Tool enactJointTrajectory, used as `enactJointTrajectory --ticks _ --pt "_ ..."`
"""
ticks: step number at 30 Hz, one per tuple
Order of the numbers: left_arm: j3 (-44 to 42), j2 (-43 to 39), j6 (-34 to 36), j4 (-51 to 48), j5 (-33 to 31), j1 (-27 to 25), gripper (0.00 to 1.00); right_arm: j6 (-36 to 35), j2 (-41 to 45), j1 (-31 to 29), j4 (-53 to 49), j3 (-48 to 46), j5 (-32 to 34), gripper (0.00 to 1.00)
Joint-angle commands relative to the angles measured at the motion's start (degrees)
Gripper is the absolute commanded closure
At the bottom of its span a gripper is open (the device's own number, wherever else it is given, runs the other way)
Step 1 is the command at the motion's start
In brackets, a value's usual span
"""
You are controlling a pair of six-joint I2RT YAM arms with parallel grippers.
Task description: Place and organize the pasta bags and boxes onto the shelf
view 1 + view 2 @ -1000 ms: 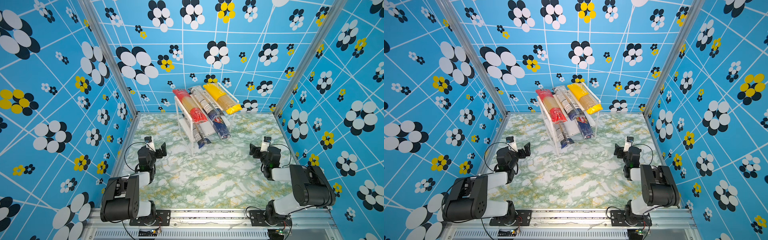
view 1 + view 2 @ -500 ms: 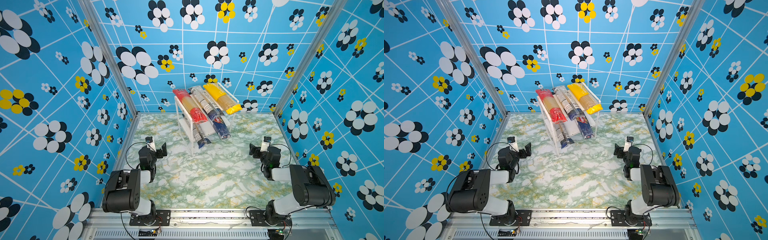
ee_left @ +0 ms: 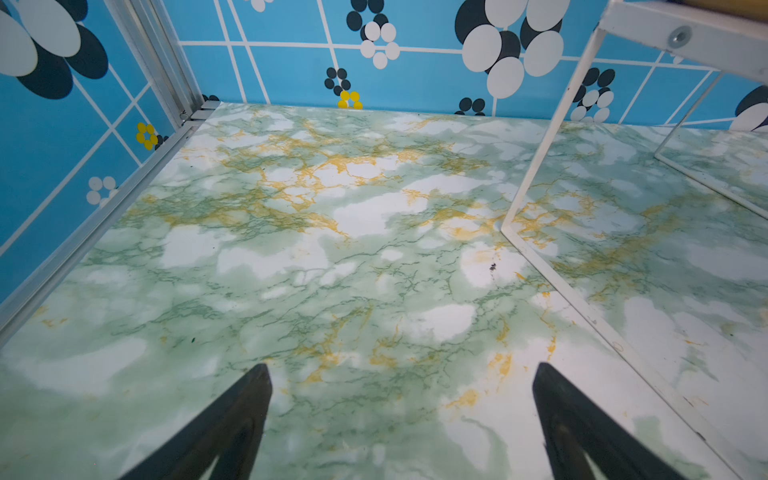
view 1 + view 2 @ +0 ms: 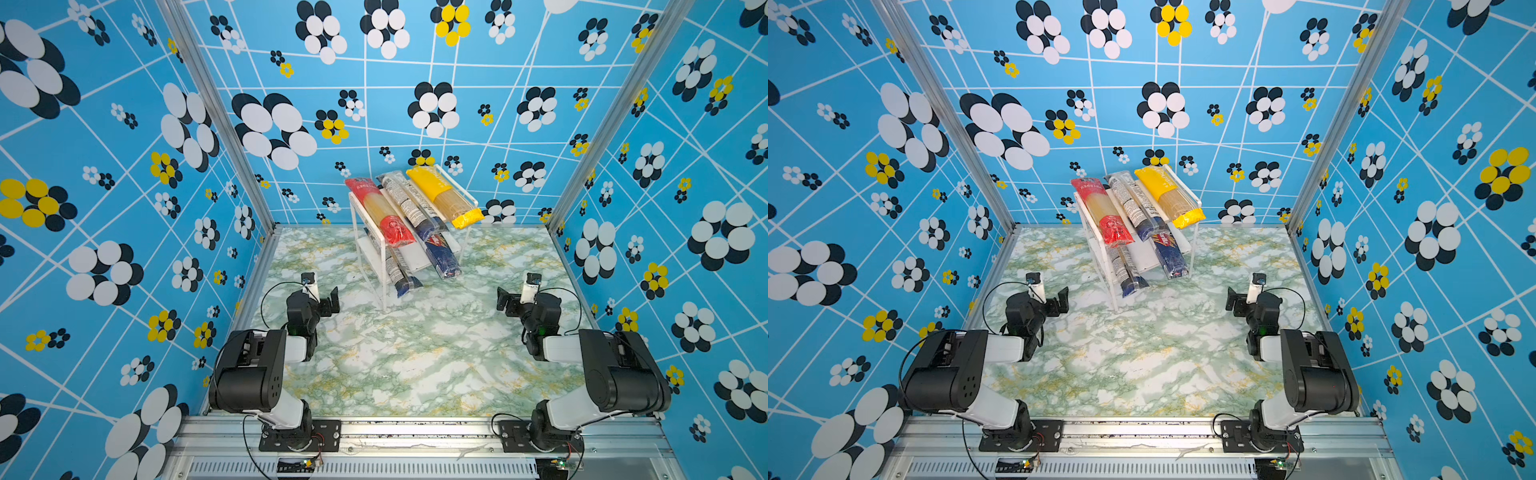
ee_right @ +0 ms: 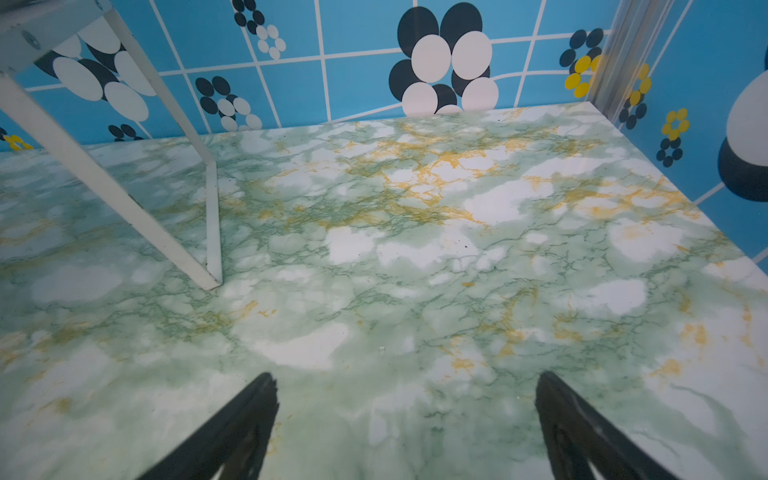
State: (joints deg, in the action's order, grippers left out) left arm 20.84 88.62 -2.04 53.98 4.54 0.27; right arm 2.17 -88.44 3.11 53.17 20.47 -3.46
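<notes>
The shelf (image 4: 417,259) (image 4: 1144,257) stands at the back middle of the table. On its top board lie a red-ended pack (image 4: 380,212), a see-through pack with a navy end (image 4: 409,205) and a yellow pack (image 4: 446,195). Its lower board holds another see-through navy-ended pack (image 4: 399,272) and the navy Barilla box (image 4: 442,255); both stick out forward. My left gripper (image 4: 330,301) (image 3: 401,374) hovers open and empty, front left of the shelf. Front right of it, my right gripper (image 4: 505,301) (image 5: 407,382) is open and empty too.
A shelf leg (image 3: 544,145) (image 5: 104,183) shows in each wrist view. Blue flowered walls close in the green marbled table (image 4: 415,353) on three sides, with metal posts at the back corners. Both arm bases sit on the front rail (image 4: 415,428).
The left arm's elbow has drawn in slightly. Both grippers hang about where they were, and the packs on the shelf have not moved.
</notes>
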Motion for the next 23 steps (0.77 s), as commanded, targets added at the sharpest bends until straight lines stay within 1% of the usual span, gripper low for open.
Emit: enactJointTrajectory --ticks 1,23 --pt "1.28 0.06 2.04 -1.95 -3.23 -1.07 0.01 -0.22 -0.32 -0.57 0.28 0.80 0.54 0.01" --pt "1.37 0.06 1.95 -2.12 -2.99 -0.89 0.01 -0.29 -0.24 -1.00 -0.12 0.98 1.58 0.01"
